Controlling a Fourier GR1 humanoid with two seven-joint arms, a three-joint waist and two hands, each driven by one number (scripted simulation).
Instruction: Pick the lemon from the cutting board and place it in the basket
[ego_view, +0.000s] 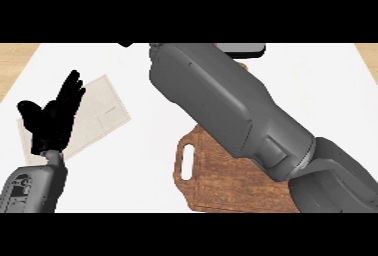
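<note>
Wooden cutting board (221, 192) lies half hidden under the right forearm (221, 110), which stretches past its far end. The lemon shows nowhere, probably masked by that arm. Only a black sliver of the right hand (127, 44) shows beyond the board, its state unreadable. Left of the board, the left hand (55, 117) rests open. Light, firm and waxy, a lemon would roll, so it is best cupped round its middle.
</note>
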